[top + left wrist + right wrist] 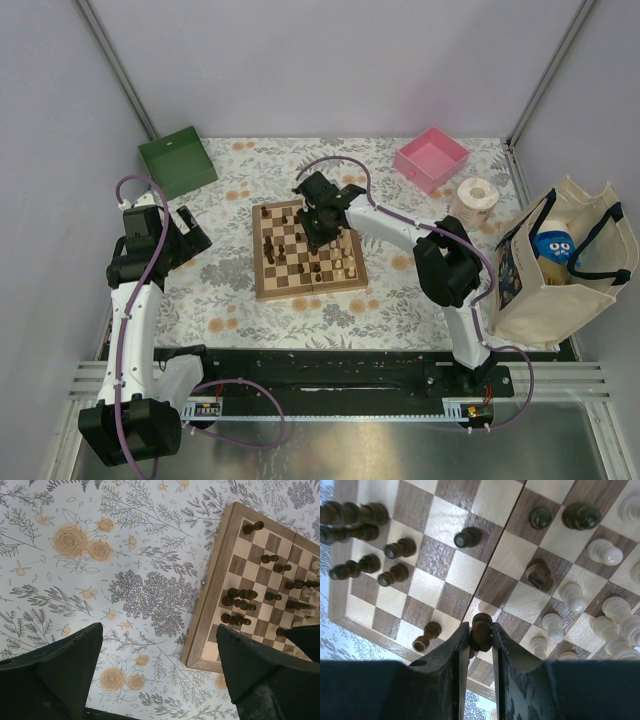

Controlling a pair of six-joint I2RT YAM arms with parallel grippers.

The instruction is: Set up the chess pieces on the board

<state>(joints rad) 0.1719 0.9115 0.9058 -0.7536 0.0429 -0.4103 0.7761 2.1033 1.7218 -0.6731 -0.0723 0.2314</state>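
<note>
Two arms worked over a flowered cloth (220, 290), with a green box (177, 161) at the far left corner. Nearest that side, the left gripper (196, 232) hung above bare cloth just left of the board (262, 285), its fingers (60, 670) spread wide with nothing between them. In its wrist view the board's light wood border (212, 587) ran along the right, and dark pieces (240, 594) stood on the squares closest to that edge. The board lay at the middle of the table, square to the arms. On it, in the right wrist view, more dark pieces (355, 515) were grouped on the left half and pale pieces (605, 552) crowded the right half, with a few dark ones scattered between them. The right gripper (320, 238) reached over the board's middle, its fingers (451, 655) pinched on one dark piece (481, 632) close beside the centre fold; whether that piece touched the square below could not be told. Farther right sat a pink box (432, 158) at the far corner, a white roll (477, 194) just beside it, and a cream bag (560, 290) standing at the table's right edge.
</note>
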